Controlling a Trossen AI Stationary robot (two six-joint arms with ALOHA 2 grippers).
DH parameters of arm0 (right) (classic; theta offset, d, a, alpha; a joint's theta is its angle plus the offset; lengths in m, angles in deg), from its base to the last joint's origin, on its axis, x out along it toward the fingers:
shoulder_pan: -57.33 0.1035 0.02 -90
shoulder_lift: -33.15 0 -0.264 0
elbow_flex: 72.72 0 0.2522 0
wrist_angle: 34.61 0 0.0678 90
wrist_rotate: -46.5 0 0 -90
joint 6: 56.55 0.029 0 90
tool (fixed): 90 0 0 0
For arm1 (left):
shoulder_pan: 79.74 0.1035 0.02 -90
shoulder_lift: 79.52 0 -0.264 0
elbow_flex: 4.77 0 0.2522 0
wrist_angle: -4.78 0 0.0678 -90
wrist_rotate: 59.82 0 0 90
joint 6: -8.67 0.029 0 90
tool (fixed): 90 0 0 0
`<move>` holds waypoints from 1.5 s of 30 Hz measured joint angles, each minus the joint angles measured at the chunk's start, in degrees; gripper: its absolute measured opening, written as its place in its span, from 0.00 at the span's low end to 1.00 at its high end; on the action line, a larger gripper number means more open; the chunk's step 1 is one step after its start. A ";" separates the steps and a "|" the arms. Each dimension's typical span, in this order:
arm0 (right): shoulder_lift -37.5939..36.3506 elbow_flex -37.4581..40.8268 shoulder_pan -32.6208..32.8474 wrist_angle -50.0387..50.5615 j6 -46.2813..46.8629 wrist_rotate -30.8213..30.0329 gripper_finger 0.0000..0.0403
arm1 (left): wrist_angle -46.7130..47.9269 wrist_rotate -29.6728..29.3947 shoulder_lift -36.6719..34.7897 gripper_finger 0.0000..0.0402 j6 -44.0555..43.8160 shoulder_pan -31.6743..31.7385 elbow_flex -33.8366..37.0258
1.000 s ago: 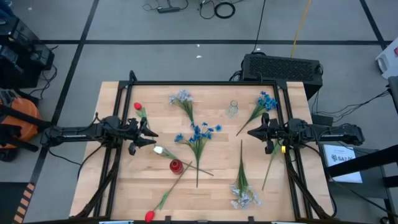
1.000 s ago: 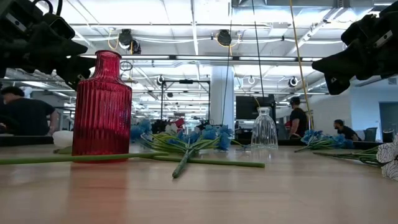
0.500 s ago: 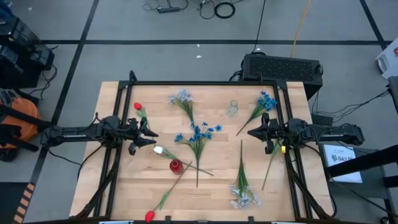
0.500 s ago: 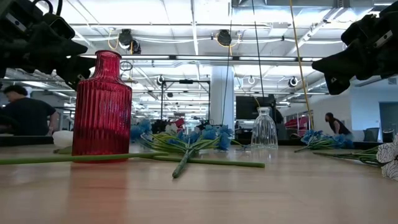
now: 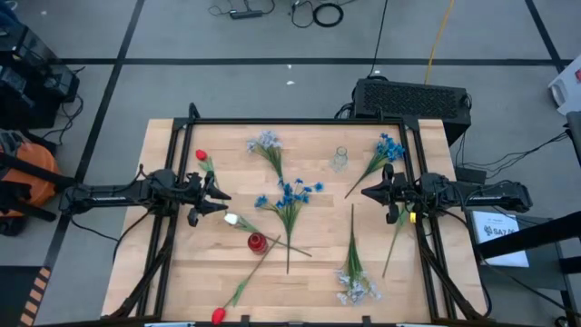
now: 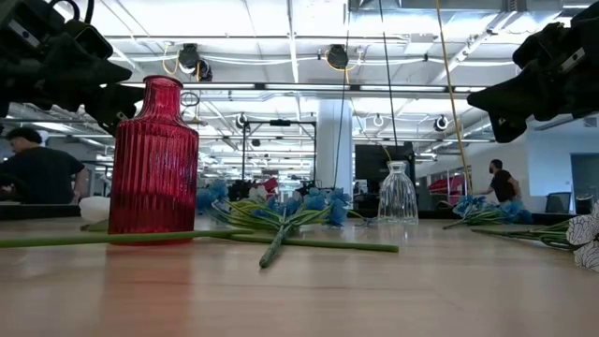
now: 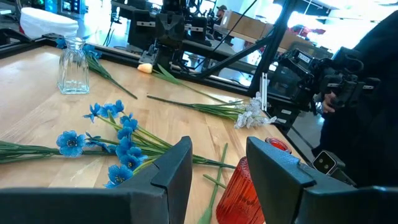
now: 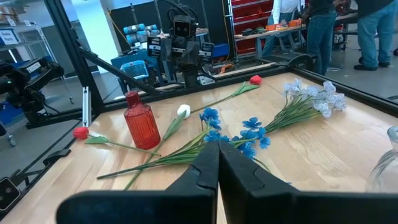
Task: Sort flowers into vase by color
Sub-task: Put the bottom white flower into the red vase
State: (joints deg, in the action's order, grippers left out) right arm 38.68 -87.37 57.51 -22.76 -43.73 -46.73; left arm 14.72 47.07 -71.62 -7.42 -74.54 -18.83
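Flowers lie flat on the wooden table: a bright blue bunch (image 5: pixel 290 193) in the middle, another (image 5: pixel 390 145) far right, a pale blue cluster (image 5: pixel 266 141) at the far side, a pale cluster (image 5: pixel 359 289) near the front. Red tulips lie at far left (image 5: pixel 201 155) and at the near edge (image 5: pixel 218 314). A small white bloom (image 5: pixel 231 219) lies beside the upright red ribbed vase (image 5: pixel 257 242). A clear glass vase (image 5: pixel 340 159) stands far of centre. My left gripper (image 5: pixel 218 195) hovers open left of the bunch. My right gripper (image 5: pixel 368 193) hovers shut at the right.
A black frame (image 5: pixel 300 121) runs along the table's far edge and sides. One long stem (image 5: pixel 393 243) lies near the right rail under my right arm. Bare wood shows at the near left (image 5: pixel 172 272). People move in the room beyond (image 6: pixel 33 173).
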 joint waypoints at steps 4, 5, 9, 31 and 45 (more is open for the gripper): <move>0.00 0.00 0.00 0.00 0.02 0.00 0.00 | 0.00 0.00 0.01 0.39 0.00 0.00 0.00; -0.01 0.00 0.00 0.00 0.00 0.02 0.00 | 0.00 0.00 0.02 0.39 0.00 -0.02 -0.01; -0.01 0.01 0.00 0.00 -0.16 -0.07 0.00 | 0.00 0.00 0.02 0.39 0.00 -0.02 -0.01; 33.39 -37.75 -0.32 28.66 5.22 -27.02 0.00 | 0.00 0.00 0.00 0.39 0.00 -0.02 0.00; 61.29 -57.44 1.54 74.00 -4.98 -7.11 0.00 | 0.00 0.00 0.00 0.39 0.00 0.00 0.00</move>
State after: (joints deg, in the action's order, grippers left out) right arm 99.97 -144.81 59.05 51.24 -48.71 -53.83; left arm 14.72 47.07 -71.62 -7.42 -74.55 -18.83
